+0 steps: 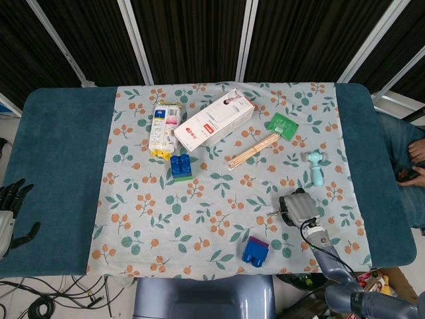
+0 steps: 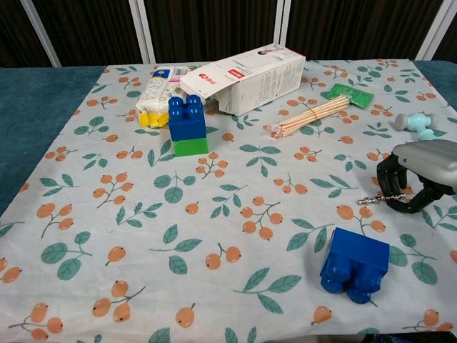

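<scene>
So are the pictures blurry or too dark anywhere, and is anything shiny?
Head view: even light, soft shadows, the cloth sharp, the curtains behind very dark. Chest view: close and clear; the blue block casts a small shadow, the right hand has a pale sheen on its grey back and is cut by the edge; no blur.

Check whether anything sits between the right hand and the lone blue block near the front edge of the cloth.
Nothing visible does. The right hand hovers just behind and to the right of the blue block, with only bare cloth between them. A thin metal drill bit sticks out from its fingers, off that path.
</scene>
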### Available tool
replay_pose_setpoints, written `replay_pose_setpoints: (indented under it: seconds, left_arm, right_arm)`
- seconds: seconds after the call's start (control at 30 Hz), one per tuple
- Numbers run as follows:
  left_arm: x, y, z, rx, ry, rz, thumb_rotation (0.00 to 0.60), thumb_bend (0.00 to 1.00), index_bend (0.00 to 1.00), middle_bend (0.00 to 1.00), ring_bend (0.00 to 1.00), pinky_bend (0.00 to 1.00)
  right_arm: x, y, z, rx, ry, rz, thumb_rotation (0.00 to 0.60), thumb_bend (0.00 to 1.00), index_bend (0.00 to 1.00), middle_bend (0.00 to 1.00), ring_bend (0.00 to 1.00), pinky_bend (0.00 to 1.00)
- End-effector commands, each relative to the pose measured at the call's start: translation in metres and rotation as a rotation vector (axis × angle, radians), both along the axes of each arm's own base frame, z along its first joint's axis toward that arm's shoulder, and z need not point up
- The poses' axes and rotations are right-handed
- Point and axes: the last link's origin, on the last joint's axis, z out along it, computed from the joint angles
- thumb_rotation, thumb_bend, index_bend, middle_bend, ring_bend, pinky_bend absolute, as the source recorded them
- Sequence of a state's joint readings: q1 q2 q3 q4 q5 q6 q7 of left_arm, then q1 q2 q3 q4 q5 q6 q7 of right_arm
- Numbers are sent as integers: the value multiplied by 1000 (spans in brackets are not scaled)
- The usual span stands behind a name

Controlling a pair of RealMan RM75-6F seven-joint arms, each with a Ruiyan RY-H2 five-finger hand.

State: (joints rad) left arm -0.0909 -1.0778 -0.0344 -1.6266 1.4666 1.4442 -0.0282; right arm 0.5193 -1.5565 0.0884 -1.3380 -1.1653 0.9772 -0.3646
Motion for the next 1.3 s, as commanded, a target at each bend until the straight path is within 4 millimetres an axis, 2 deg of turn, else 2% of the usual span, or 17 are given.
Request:
replay_pose_setpoints:
  seconds: [0.03, 1.3]
  left_arm:
    - [0, 0, 0, 0, 0, -1, 600, 330, 89, 8, 12, 21]
    - [-1, 0, 0, -1, 0, 3, 600, 330, 89, 7, 12, 22]
  right_arm:
    - [0, 0, 0, 2, 1, -1, 600, 367, 605, 437, 436, 218]
    - [1, -1, 1, 15, -21, -11, 600, 367, 624, 441, 439, 218]
